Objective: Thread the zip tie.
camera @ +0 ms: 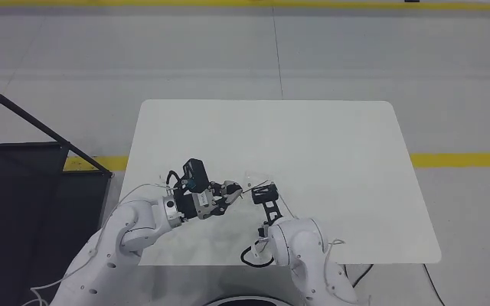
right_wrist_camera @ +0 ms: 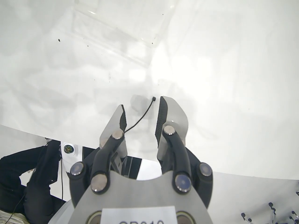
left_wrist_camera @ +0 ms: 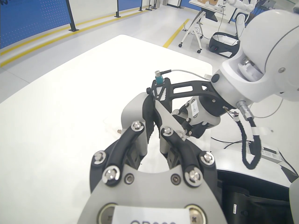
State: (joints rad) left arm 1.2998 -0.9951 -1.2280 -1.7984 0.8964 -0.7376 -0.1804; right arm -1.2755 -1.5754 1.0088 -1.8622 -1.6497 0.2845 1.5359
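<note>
We see both arms over the near part of the white table (camera: 344,153), a little left of its middle, with their ends close together. The left gripper (left_wrist_camera: 151,101) points right toward the other arm. Its fingers are drawn together to a narrow slit, and we cannot tell whether anything sits between the pads. Just beyond its tips, in the left wrist view, stand the other arm's black camera bracket and wrist. The right gripper (right_wrist_camera: 142,101) points down at the tabletop with its fingers part open, gripping nothing. The zip tie (right_wrist_camera: 144,116), thin and black, shows in the gap between those fingers. Its small square head lies out near the fingertips, and its strap curves back until it passes behind one finger. We cannot tell what holds that hidden end, or whether the strap touches the pad it runs past. A soft shadow falls on the table just beside the head. Farther out on the table lies a clear sheet (right_wrist_camera: 121,29), flat and well apart from the tie. In the top view the tie shows as a thin dark line between the two grippers.
</note>
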